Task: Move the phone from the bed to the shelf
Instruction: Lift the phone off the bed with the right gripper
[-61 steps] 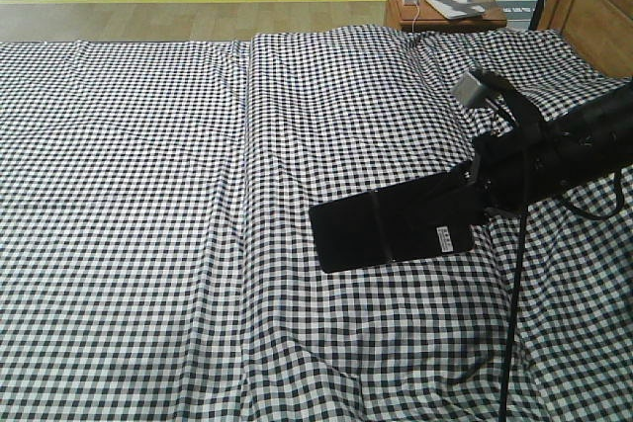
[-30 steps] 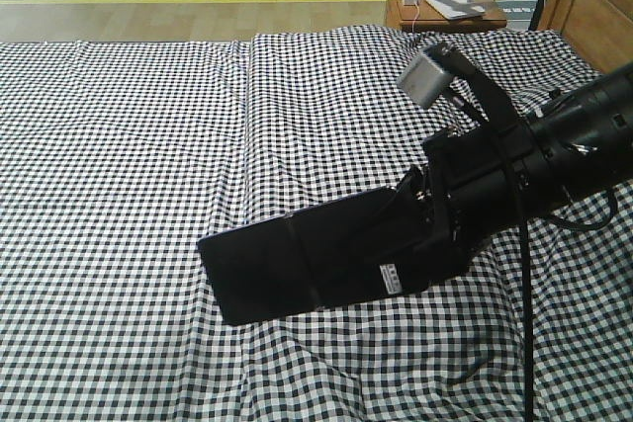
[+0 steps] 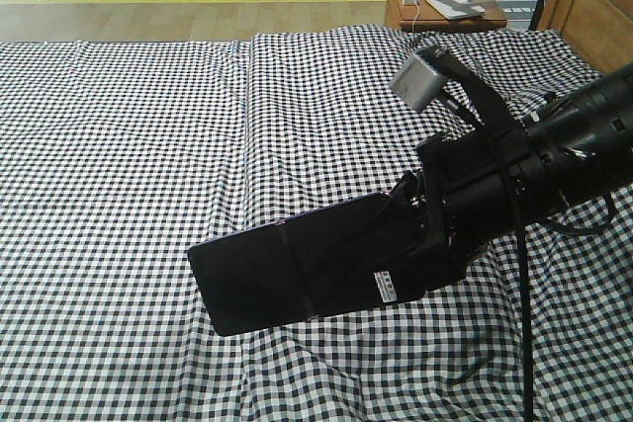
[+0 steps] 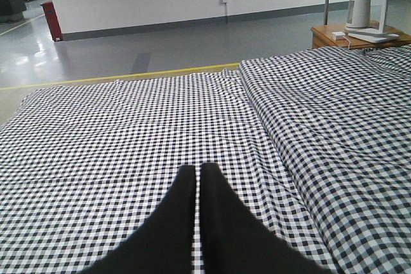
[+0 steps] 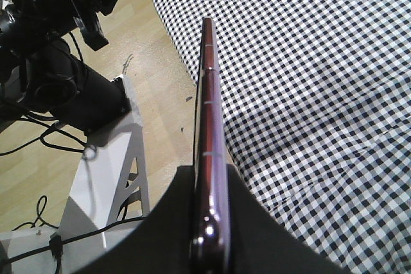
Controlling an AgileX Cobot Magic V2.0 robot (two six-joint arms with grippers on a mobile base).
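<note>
The phone [image 3: 297, 274], flat and glossy black with a middle crease and a white sticker, hangs above the bed [image 3: 119, 145] with its free end pointing left. My right gripper [image 3: 420, 244] is shut on its right end. In the right wrist view the phone [image 5: 209, 113] shows edge-on, its rose-gold rim clamped between my right gripper's [image 5: 210, 181] black fingers. My left gripper [image 4: 198, 169] is shut with nothing in it, low over the checked bed [image 4: 128, 113]. The shelf is out of view.
A small reddish-brown side table [image 3: 445, 9] with white devices stands beyond the bed's far right corner. A brown wooden panel [image 3: 593, 2] rises at the right. Beside the bed [image 5: 308, 62], the robot's white frame [image 5: 109, 178] and cables stand on wooden floor.
My right gripper has carried the phone up off the sheet and leftward, nearer the camera. Most of that travel came in the first half second; since then it has only edged left.
</note>
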